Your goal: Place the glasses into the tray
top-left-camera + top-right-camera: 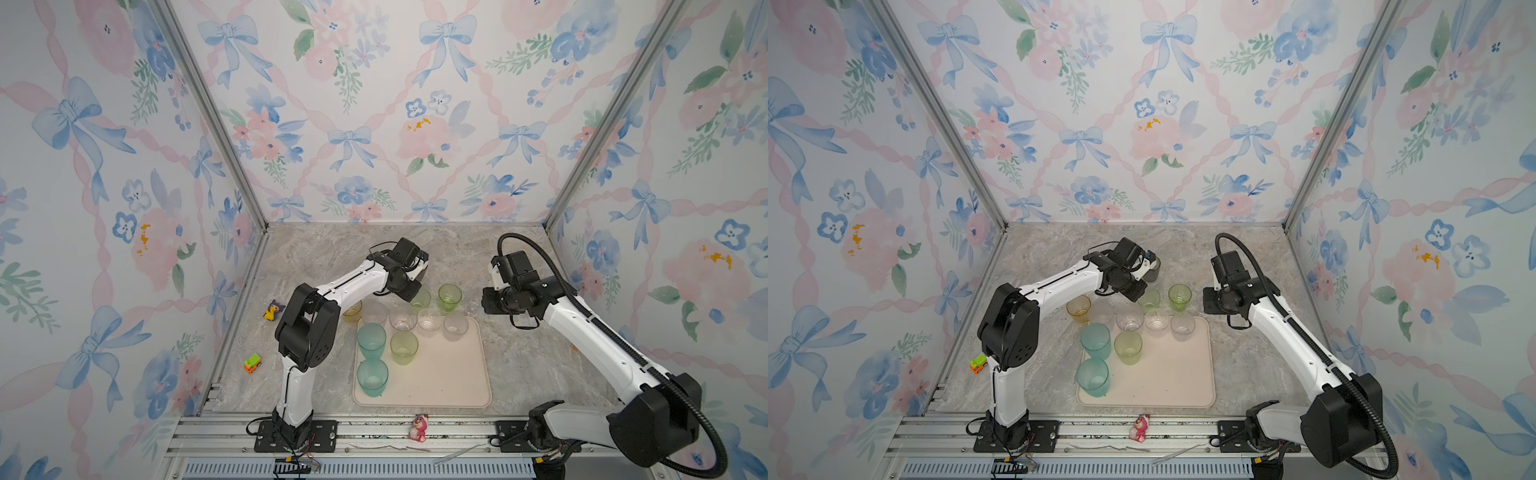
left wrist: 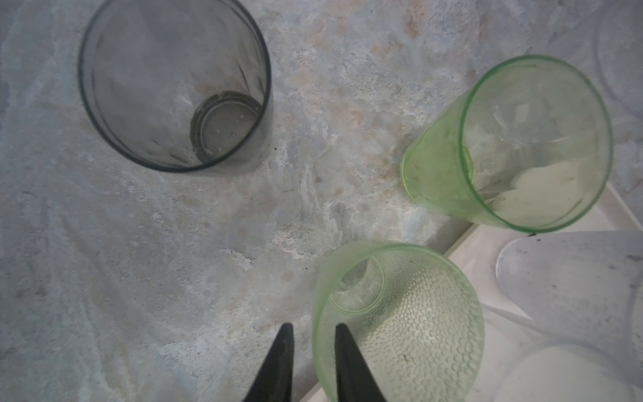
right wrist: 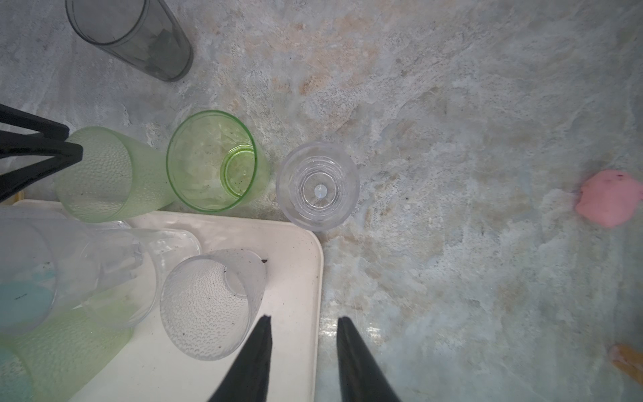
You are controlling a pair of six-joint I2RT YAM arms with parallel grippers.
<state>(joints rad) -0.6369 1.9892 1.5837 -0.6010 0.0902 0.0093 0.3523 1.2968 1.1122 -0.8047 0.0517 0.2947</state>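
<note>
**A:** Left gripper [image 2: 313,327], holding anything?

**B:** Hard to say. Narrow gap, one finger [image 2: 278,365] outside the wall of the dimpled green glass [image 2: 417,330], the other inside its mouth. Straddling the rim. Clamped or not, cannot tell.

**A:** And the right gripper [image 3: 304,317]?

**B:** Spread and empty, hanging over the tray [image 3: 285,278] at a far corner, beside a clear dimpled glass [image 3: 208,306].

**A:** Whereabouts of the glasses?

**B:** On the tray: two teal glasses [image 1: 371,338], a pale green glass [image 1: 404,347] and several clear ones along the far edge. Off it, on the worktop [image 1: 332,257]: the dimpled green glass and a smooth green glass [image 1: 449,296] just past the far rim. Also a small clear glass [image 3: 318,188] by the corner, a yellow glass [image 1: 1079,308] off the left corner and a grey glass [image 2: 167,80] farther back.

**A:** Handling?

**B:** Thin and translucent, plastic by the look, so probably light and easy to tip. Likely slippery, with some give in the wall. If real glass, brittle too.

**A:** Best hold?

**B:** A rim pinch near the top, one finger in and one out, squeezed gently. Lift straight up to avoid knocking the smooth green glass close beside. Set down on the bare near part of the tray, away from the crowded far row.
</note>
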